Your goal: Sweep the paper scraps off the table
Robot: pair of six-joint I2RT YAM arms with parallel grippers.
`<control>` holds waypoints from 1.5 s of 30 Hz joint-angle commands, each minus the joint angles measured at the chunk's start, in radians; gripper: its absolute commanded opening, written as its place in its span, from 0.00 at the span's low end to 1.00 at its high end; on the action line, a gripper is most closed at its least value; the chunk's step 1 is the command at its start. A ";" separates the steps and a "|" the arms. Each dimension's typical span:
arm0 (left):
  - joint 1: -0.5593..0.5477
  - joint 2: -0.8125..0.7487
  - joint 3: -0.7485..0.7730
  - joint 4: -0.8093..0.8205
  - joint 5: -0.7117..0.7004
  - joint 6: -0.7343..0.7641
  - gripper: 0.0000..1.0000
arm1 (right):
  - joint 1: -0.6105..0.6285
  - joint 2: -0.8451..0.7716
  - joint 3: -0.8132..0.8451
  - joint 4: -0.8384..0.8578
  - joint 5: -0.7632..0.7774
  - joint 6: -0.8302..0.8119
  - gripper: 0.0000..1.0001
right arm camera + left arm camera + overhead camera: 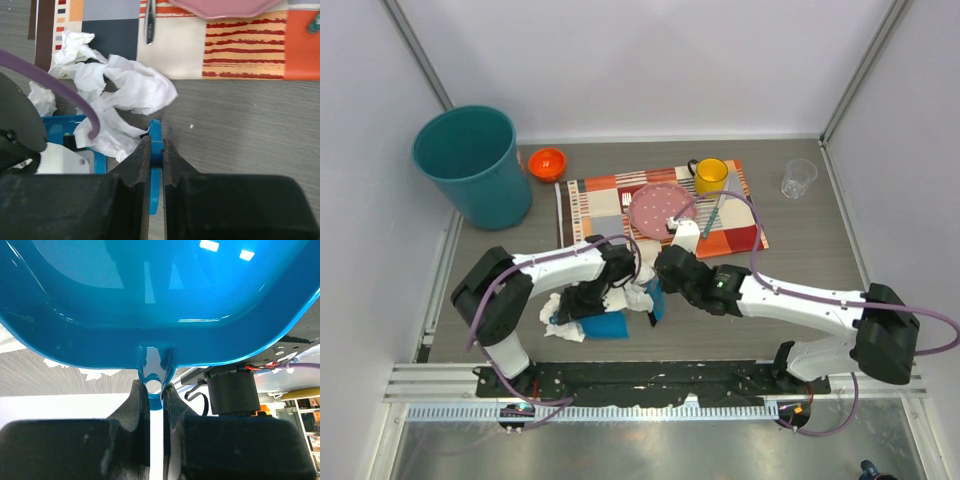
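Left gripper [155, 390] is pinching shut on the handle tab of the blue dustpan [150, 300], with the pan extending straight out from the fingers. Right gripper [156, 150] is clamping a slim blue handle [155, 131], its long axis running through the jaws. Paper scraps [125, 90] are lying just beyond on the table [240, 130], strung diagonally from the near edge of the patchwork placemat [240, 55] onto the dustpan.

From above, the left arm [560, 265] hides most of the blue dustpan [608, 326] and part of the paper scraps [560, 322]
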 commanded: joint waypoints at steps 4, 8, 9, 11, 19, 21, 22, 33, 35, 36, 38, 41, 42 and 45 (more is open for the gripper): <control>0.031 0.039 0.050 0.052 0.009 -0.022 0.00 | 0.056 0.071 0.124 0.127 -0.063 -0.098 0.01; 0.070 0.043 0.048 0.060 -0.005 -0.024 0.00 | 0.090 0.053 0.109 0.184 -0.086 -0.135 0.01; 0.090 0.041 0.048 0.066 -0.010 -0.028 0.00 | 0.098 0.050 0.106 0.197 -0.090 -0.147 0.01; 0.107 0.026 0.050 0.081 -0.020 -0.039 0.00 | 0.122 0.050 0.095 0.230 -0.096 -0.183 0.01; 0.112 -0.088 -0.001 0.152 0.009 -0.050 0.00 | 0.136 0.096 0.163 0.106 -0.095 -0.213 0.01; 0.112 -0.082 -0.030 0.159 0.007 -0.047 0.00 | 0.136 0.059 0.189 0.043 -0.014 -0.212 0.01; 0.115 -0.079 -0.036 0.173 0.004 -0.047 0.00 | 0.135 0.042 0.193 -0.021 0.018 -0.209 0.01; 0.130 -0.040 0.004 0.169 0.009 -0.056 0.00 | 0.052 -0.172 0.020 0.158 0.396 -0.518 0.01; 0.132 -0.043 0.004 0.163 0.018 -0.058 0.00 | 0.012 -0.208 -0.094 0.508 0.259 -0.649 0.01; 0.133 -0.045 0.004 0.161 0.018 -0.058 0.00 | -0.008 -0.209 -0.186 0.606 0.217 -0.666 0.01; 0.133 -0.049 0.004 0.156 0.013 -0.056 0.00 | -0.045 -0.167 -0.231 0.777 0.165 -0.719 0.01; 0.133 -0.051 0.004 0.153 0.009 -0.056 0.00 | -0.048 -0.101 -0.221 0.796 0.146 -0.810 0.01; 0.135 -0.051 0.007 0.153 0.009 -0.056 0.00 | -0.048 -0.067 -0.210 0.796 0.122 -0.815 0.01; 0.135 -0.046 0.011 0.152 0.009 -0.056 0.00 | -0.048 -0.021 -0.196 0.785 0.031 -0.801 0.01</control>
